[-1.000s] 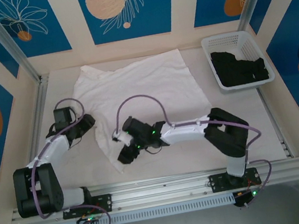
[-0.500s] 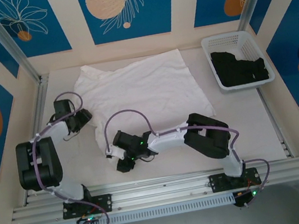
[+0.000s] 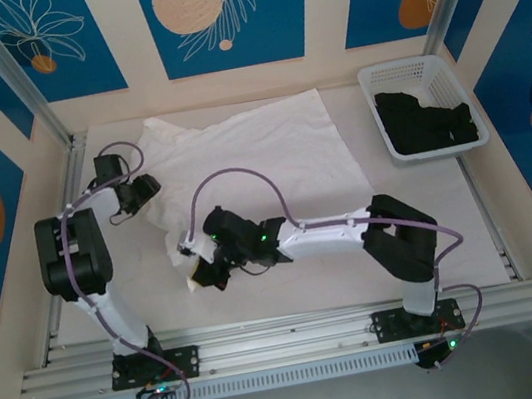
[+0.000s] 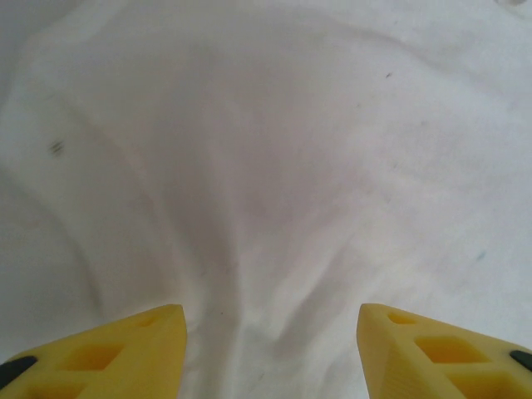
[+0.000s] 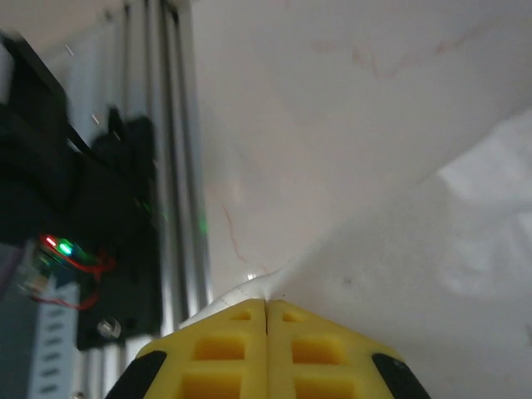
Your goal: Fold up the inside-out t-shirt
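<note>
The right claw (image 5: 266, 306), fingers together, pinches the t-shirt (image 3: 268, 148) at its corner farthest from the basket (image 3: 405, 69). The left claw (image 4: 270, 320) hangs with fingers apart over the t-shirt, also far from the basket. The t-shirt lies spread left of the basket.

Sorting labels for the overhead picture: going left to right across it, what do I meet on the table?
Left gripper → right gripper, pinching a corner of the white t-shirt → white basket holding a black garment.
</note>
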Motion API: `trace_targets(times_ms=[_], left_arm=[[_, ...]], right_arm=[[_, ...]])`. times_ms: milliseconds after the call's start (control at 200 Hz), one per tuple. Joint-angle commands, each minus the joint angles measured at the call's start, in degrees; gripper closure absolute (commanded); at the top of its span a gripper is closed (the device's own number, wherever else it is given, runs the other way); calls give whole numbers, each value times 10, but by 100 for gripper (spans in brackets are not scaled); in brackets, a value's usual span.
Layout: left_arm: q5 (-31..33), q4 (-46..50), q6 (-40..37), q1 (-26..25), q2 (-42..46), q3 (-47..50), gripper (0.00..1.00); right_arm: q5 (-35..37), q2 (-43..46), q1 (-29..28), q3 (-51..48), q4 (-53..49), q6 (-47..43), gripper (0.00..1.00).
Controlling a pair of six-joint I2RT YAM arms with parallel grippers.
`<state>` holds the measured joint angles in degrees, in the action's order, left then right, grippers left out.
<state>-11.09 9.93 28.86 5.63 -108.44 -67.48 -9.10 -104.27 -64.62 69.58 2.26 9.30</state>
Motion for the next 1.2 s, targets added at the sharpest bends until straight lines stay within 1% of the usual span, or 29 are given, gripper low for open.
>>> trace_targets(times_ms=[0, 185, 410, 570, 825, 945, 1095, 1195], left_arm=[[-25, 29, -15, 8, -31, -29, 44], [-29, 64, -22, 15, -78, -65, 44], [-26, 93, -33, 34, -102, -90, 44], [-25, 105, -42, 37, -105, -102, 43], [-23, 112, -54, 37, -88, -105, 42], [-9, 121, -61, 37, -86, -114, 41], [-5, 128, -66, 38, -91, -125, 41], [-9, 131, -68, 37, -88, -127, 41]], right_arm=[[-51, 20, 6, -20, 32, 38, 100], [-76, 45, 20, -50, 64, 72, 100], [-96, 95, 31, -105, 115, 104, 100], [-100, 94, 30, -117, 123, 111, 100], [-100, 59, 30, -121, 165, 167, 100], [-112, 82, 43, -137, 199, 204, 100], [-104, 128, 58, -140, 201, 226, 100], [-101, 136, 69, -139, 208, 260, 100]])
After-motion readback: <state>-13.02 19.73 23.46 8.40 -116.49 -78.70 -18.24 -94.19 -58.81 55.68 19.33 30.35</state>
